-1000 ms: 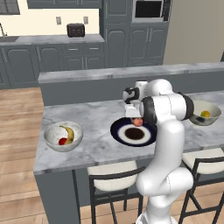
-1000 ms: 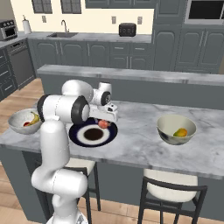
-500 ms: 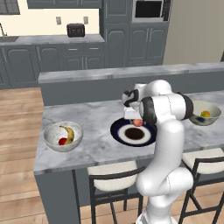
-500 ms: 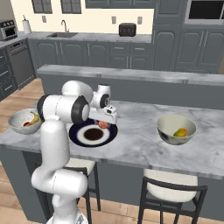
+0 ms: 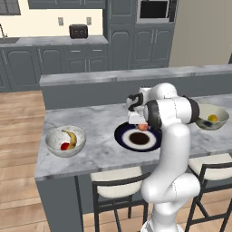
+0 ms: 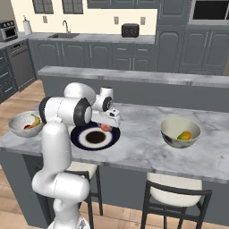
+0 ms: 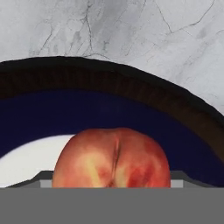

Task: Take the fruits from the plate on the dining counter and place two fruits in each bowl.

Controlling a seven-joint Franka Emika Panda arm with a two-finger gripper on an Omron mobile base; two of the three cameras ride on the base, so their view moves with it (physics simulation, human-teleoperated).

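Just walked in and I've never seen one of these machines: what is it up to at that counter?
The white arm is sorting fruit from a plate into two bowls. Its pincer is down at the plate's far rim, over the last piece, a pinkish-red round fruit; whether it grips it can't be told. The speckled bowl holds a banana and a red fruit. The cream bowl holds one yellow-green fruit.

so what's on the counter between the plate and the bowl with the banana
Nothing: in the left base view the marbled counter lies bare between the plate and the banana bowl.
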